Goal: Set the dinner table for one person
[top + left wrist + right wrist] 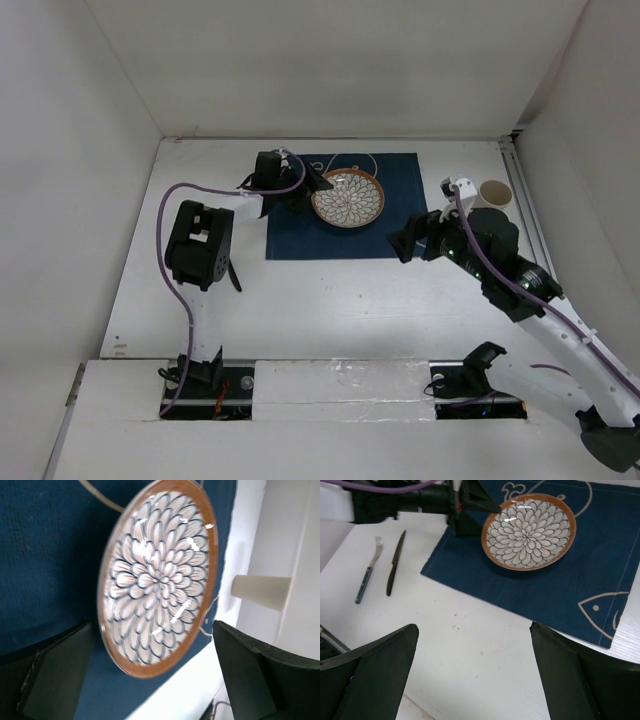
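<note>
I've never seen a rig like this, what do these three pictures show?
Two robot arms are bolted at the near edge of a plain white table. One picture looks down from above; the other two come from wrist cameras, so the dark shapes at the bottom are each arm's own fingers. On the table lie a navy-blue cloth placemat bearing a flower-patterned brown-rimmed plate, a beige cup, a green-handled fork and a dark knife. The left hand is open at the plate's edge; the right hand hovers open. Nothing is held.
</note>
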Controlling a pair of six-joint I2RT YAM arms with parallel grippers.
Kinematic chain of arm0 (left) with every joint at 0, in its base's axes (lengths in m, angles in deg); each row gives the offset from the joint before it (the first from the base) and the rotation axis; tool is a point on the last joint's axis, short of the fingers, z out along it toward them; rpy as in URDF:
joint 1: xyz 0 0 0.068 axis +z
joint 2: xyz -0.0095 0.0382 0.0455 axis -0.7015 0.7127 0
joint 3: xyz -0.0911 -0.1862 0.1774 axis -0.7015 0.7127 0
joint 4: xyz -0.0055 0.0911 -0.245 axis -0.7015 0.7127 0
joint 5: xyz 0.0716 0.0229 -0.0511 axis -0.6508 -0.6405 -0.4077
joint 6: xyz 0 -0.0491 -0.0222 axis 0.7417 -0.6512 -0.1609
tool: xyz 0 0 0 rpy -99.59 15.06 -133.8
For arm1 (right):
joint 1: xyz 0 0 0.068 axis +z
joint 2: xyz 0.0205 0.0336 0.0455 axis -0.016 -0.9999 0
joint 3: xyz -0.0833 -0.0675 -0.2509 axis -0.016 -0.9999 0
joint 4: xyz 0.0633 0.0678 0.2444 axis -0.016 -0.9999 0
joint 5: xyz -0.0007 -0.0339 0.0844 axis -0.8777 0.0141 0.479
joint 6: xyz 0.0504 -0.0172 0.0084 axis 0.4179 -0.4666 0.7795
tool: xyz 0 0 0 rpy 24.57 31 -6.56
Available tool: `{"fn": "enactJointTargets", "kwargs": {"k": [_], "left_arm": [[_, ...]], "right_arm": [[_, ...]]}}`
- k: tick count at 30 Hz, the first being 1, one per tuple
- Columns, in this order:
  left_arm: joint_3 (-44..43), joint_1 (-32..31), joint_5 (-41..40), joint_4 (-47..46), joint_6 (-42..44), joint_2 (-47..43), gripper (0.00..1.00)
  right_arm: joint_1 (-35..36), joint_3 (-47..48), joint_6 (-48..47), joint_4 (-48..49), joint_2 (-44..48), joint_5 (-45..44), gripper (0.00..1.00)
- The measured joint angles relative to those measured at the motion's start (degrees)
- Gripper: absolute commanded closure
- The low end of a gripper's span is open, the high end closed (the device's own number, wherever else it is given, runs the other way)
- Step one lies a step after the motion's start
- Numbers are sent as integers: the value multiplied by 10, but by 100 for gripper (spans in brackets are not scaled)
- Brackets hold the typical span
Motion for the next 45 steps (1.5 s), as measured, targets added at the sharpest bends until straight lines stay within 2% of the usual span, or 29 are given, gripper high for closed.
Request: {"fn": "enactJointTargets", "kwargs": {"k": [4, 8, 12, 15, 19, 23, 30, 33, 34, 37, 38, 39, 40, 45], "left_arm": [[7, -2, -46, 38, 4, -63, 0], [7, -5, -118, 101, 10, -143, 0], [-28, -16, -226, 219, 17, -211, 0], [-53, -23, -291, 293, 25, -256, 0], [-27, -25, -340, 349, 48, -344, 0], [19, -24, -342, 393, 95, -438, 0], [43, -24, -351, 452, 199, -520, 0], [77, -24, -369, 454, 227, -543, 0], [97, -24, -373, 452, 236, -548, 0], [121, -19, -367, 450, 246, -548, 0], [129, -17, -362, 451, 249, -547, 0], [133, -17, -356, 452, 250, -545, 0], [134, -17, -353, 451, 252, -543, 0], [136, -15, -332, 440, 257, -542, 0]], "right_arm": [[-29, -1, 12, -2, -37, -18, 0], [-70, 31, 49, -41, -95, -125, 0], [-160, 77, 88, -72, -146, -223, 0], [-249, 105, 103, -82, -175, -258, 0], [-358, 123, 113, -78, -217, -255, 0], [-446, 137, 112, -68, -287, -223, 0], [-491, 167, 112, -41, -435, -169, 2], [-493, 178, 114, -25, -494, -152, 11], [-493, 178, 115, -21, -509, -147, 25], [-492, 176, 118, -14, -532, -136, 49], [-490, 174, 119, -11, -532, -134, 79], [-488, 174, 121, -8, -531, -134, 91], [-485, 174, 123, -4, -530, -137, 94], [-433, 192, 127, -1, -524, -155, 96]]}}
